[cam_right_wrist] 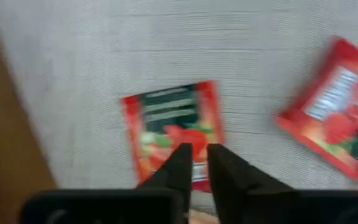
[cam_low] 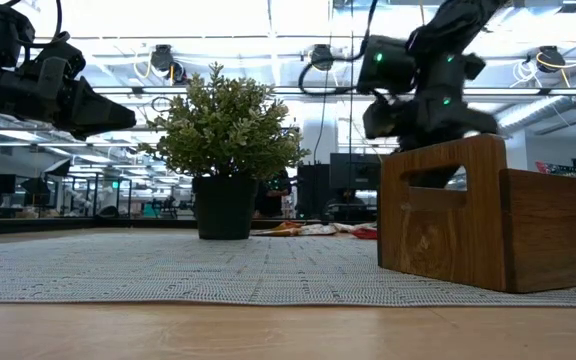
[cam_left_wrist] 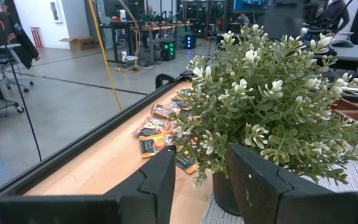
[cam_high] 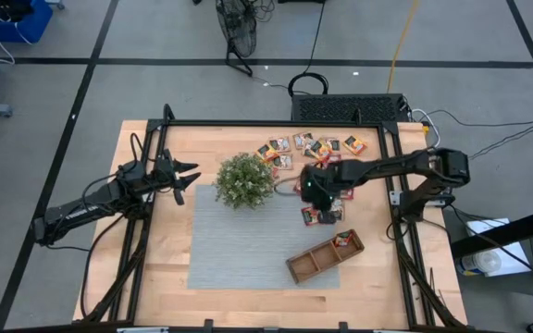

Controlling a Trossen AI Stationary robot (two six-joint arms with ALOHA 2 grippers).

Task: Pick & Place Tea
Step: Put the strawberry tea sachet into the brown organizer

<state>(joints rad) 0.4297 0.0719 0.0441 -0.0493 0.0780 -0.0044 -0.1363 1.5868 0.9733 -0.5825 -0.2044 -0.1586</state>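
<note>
Small red tea sachets lie scattered on the wood at the table's far side (cam_high: 308, 146) (cam_left_wrist: 157, 134). Two more (cam_high: 321, 216) lie flat on the grey mat (cam_high: 248, 250). In the right wrist view one red sachet (cam_right_wrist: 166, 127) lies on the mat under my right gripper (cam_right_wrist: 199, 154) (cam_high: 326, 202), which points steeply down with only a narrow gap between its fingers. A second sachet (cam_right_wrist: 337, 127) lies beside it. One sachet (cam_high: 345, 240) rests in the wooden tray (cam_high: 325, 256). My left gripper (cam_high: 185, 176) (cam_left_wrist: 201, 168) waits open and level at the left, beside the plant. My right gripper stands over one edge of the red sachet (cam_right_wrist: 194, 177), coming from above and slanting down. Its fingertips (cam_right_wrist: 180, 163) hide that edge, so I cannot tell whether they touch it. The sachet looks flat on the mat.
A potted green plant (cam_high: 244, 179) (cam_low: 226, 140) stands at the mat's far edge between the two arms. The three-compartment tray (cam_low: 468, 215) sits at the mat's near right corner. A black frame (cam_high: 276, 123) borders the table. Bare mat lies left of the tray.
</note>
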